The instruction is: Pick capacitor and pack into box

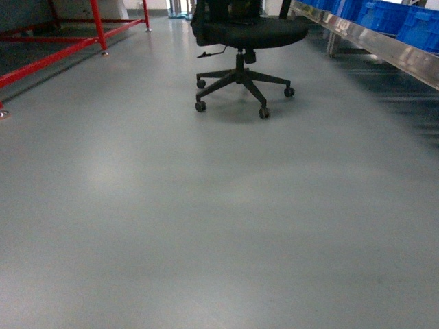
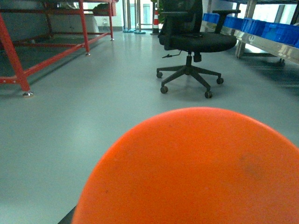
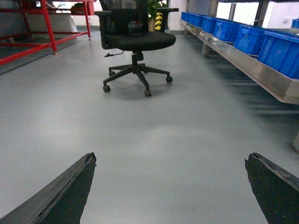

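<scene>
- Nearest in the right wrist view, the right hand is released: its two dark fingers stand wide apart at the lower corners, with bare grey floor between them.
- In the left wrist view, a rounded orange object fills the lower part of the picture, close to the lens; the left hand itself is mostly hidden from sight there, but it is clenched on the object.
- The head view shows neither hand, only floor in its near half.
- Farther off, a black office chair stands on its five-castor base on the floor (all three views catch it).
- To the right of the chair runs a long metal shelf carrying blue bins.
- To the far left stands a red metal frame.
- The box does not show in any view.
</scene>
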You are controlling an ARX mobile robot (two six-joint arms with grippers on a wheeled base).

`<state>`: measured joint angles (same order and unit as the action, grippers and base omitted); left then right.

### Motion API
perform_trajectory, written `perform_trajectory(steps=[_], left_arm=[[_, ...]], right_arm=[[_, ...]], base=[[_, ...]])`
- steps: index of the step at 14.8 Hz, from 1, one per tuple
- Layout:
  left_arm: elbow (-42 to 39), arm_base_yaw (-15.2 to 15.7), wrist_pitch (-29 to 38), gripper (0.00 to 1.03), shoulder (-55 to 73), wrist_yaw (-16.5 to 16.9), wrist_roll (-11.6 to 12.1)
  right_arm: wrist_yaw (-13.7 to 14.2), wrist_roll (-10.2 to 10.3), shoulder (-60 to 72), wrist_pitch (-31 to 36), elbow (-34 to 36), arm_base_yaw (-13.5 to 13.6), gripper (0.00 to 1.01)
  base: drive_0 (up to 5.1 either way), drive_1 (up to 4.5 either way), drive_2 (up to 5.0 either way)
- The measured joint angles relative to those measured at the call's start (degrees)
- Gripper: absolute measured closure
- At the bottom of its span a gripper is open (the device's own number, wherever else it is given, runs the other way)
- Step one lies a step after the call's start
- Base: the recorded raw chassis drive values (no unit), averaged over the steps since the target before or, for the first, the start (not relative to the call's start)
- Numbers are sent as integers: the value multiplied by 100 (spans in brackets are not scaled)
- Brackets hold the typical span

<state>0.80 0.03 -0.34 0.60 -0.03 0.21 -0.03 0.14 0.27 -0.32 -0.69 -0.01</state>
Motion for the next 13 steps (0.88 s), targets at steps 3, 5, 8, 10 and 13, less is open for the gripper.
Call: perform_trajectory(steps=[3,5,8,10,13], left_arm=[[0,0,9,60,0,4,0],[0,0,4,60,0,2,0],[0,0,-4,60,0,2,0],[0,0,4,60,0,2,0],[0,0,-4,60,0,-2,0]], right_arm=[[2,0,0,17,0,0,3],[2,0,0,0,0,0,3],[0,0,0,2,0,0,3],[2,0,0,0,0,0,3],[2,0,0,0,0,0,3]], base=[[-498,242,242],[-501,240,240],[-502,239,239],[-489,252,252],[-489,252,252]])
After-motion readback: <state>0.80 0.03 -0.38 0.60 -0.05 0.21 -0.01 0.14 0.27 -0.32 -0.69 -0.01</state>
